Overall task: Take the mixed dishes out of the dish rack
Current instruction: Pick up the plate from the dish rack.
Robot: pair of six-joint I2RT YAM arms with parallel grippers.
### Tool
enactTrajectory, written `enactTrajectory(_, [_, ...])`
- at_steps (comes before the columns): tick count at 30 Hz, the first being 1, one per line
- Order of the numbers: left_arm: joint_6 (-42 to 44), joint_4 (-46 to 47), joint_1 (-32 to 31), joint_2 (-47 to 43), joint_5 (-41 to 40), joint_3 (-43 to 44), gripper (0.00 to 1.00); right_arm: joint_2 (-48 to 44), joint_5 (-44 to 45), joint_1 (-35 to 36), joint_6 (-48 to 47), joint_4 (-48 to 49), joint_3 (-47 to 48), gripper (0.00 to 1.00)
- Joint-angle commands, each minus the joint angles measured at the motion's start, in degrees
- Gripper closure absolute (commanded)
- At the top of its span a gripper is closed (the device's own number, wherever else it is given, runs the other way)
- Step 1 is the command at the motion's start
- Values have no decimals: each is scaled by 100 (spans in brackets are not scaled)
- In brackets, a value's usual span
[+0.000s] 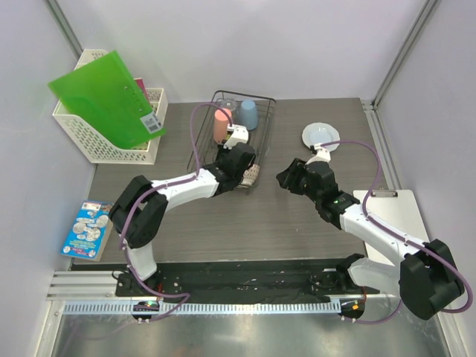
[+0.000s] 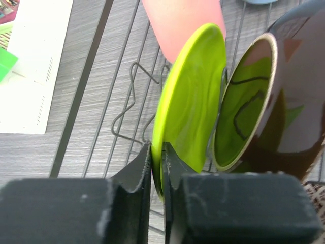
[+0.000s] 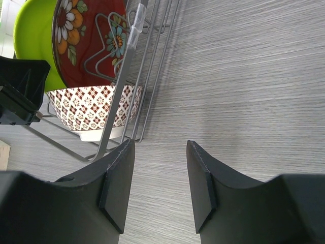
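Note:
The black wire dish rack holds a pink cup and a light blue cup at its far end. At its near end stand a yellow-green plate, a red patterned plate and a white bowl with a reddish pattern. My left gripper is inside the rack, shut on the near rim of the yellow-green plate, which stands on edge. My right gripper is open and empty over the table, just right of the rack. A pale grey-white plate lies on the table.
A white lattice basket with a green folder stands at the back left. A colourful packet lies at the left edge. A white clipboard lies at the right, under the right arm.

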Motion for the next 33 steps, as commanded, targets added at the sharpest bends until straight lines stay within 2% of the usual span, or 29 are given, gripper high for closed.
enactTrajectory(1, [11, 411, 61, -216, -551, -144, 99, -9, -16, 16, 29, 258, 52, 49])
enactTrajectory(8, [177, 666, 61, -699, -700, -277, 100, 8, -7, 16, 47, 276, 61, 49])
enactTrajectory(19, [204, 438, -62, -1753, -595, -154, 100, 79, -103, 16, 144, 372, 131, 49])
enactTrajectory(25, [-418, -237, -54, -2465, -95, 57, 100, -79, -191, 16, 144, 267, 307, 49])
enactTrajectory(29, [-1647, -1134, 481, -3107, 1791, 58, 100, -500, -947, 16, 169, 784, 263, 47])
enactTrajectory(30, [-2085, -1135, 839, -3343, 2936, -99, 100, -588, -1043, 25, 274, 933, 263, 46])
enactTrajectory(33, [-2651, -916, 1465, -3652, 4996, -416, 100, -835, -1288, 16, 433, 1101, 376, 41])
